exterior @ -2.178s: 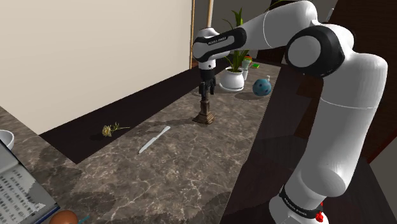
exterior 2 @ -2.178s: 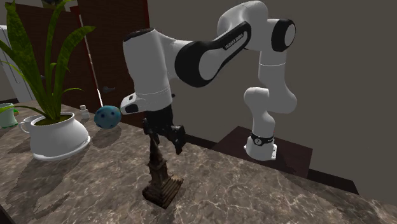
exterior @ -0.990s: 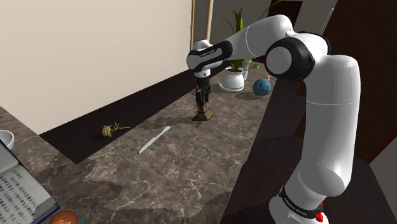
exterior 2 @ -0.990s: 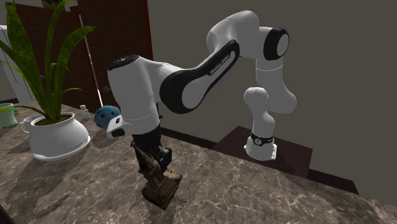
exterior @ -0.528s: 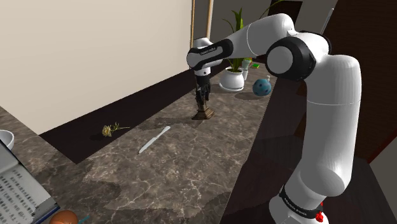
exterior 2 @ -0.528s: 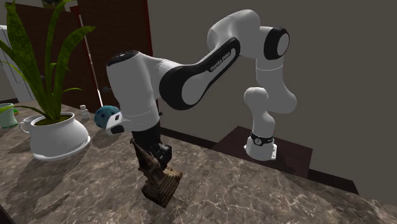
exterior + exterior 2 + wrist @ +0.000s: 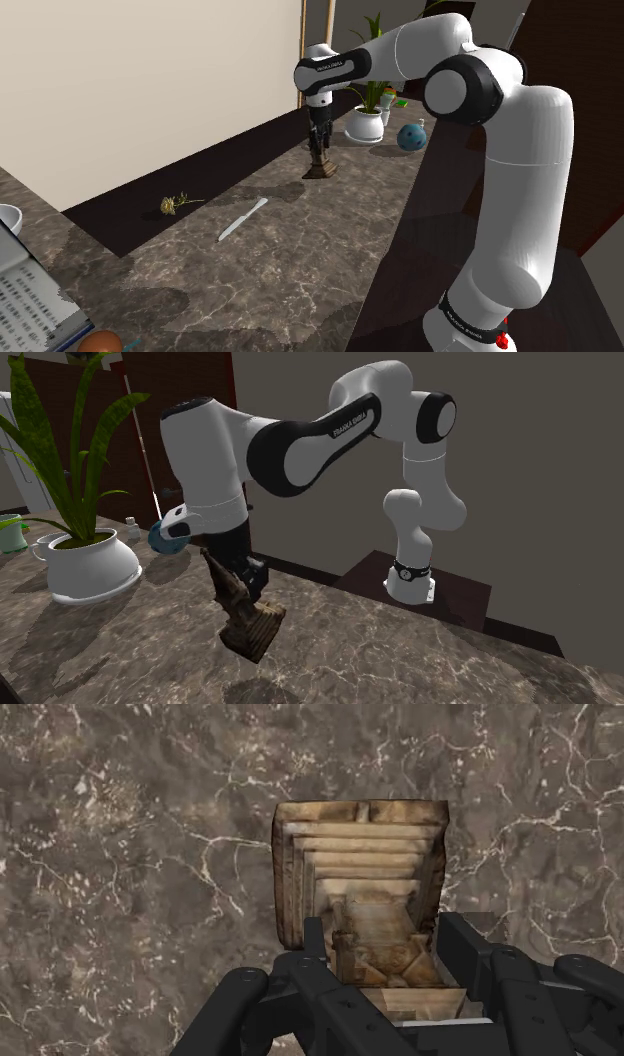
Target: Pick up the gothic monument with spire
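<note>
— What sort of room is it?
— A dark brown marble table [image 7: 300, 260] with white veins runs from the shoulder view's lower left up to its middle. A plain cream wall [image 7: 150, 80] takes the upper left, with a dark strip [image 7: 200, 175] along its foot. In the second exterior view the backdrop is grey-brown, with a reddish panel [image 7: 190, 392] at upper left.
— Any writing?
— White lettering on the arm [image 7: 310, 447], along its black section, too small to read with certainty. An open book [image 7: 25, 295] at the shoulder view's lower left has printed lines that cannot be read.
— Containers?
— A white pot [image 7: 90, 567] at the second exterior view's left holds a long-leaved green plant [image 7: 60, 462], and a blue ball [image 7: 412, 137] lies near it. A white bowl [image 7: 5, 218] pokes in at the shoulder view's left edge, its inside hidden.
— And the monument?
— The brown, step-based monument [image 7: 248, 624] hangs tilted at that view's lower middle. The claw [image 7: 240, 577] pinches its upper part, a finger on each side. The base looks just clear of the marble.
</note>
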Controlling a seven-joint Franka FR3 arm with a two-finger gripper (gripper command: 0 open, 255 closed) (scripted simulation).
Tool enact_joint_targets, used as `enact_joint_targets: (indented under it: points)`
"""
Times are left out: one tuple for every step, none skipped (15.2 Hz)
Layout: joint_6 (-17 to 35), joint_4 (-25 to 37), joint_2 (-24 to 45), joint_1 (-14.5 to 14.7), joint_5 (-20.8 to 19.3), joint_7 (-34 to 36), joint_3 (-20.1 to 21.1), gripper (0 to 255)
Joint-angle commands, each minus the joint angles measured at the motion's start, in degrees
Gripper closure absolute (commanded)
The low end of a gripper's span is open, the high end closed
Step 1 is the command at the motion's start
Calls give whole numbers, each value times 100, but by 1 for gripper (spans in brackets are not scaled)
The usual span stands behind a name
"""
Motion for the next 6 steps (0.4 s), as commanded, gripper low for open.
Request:
enact_joint_targets:
  points:
    - [-138, 119, -23, -2, -4, -8, -3, 255]
    - [-211, 181, -33, -3, -5, -11, -5, 255]
    - [-284, 244, -43, -3, -7, -15, -6, 255]
    - [-357, 310, -51, -4, -8, -18, -7, 255]
    - [-368, 319, -53, -4, -8, -19, -7, 255]
    - [-368, 320, -52, -4, -8, -19, -7, 255]
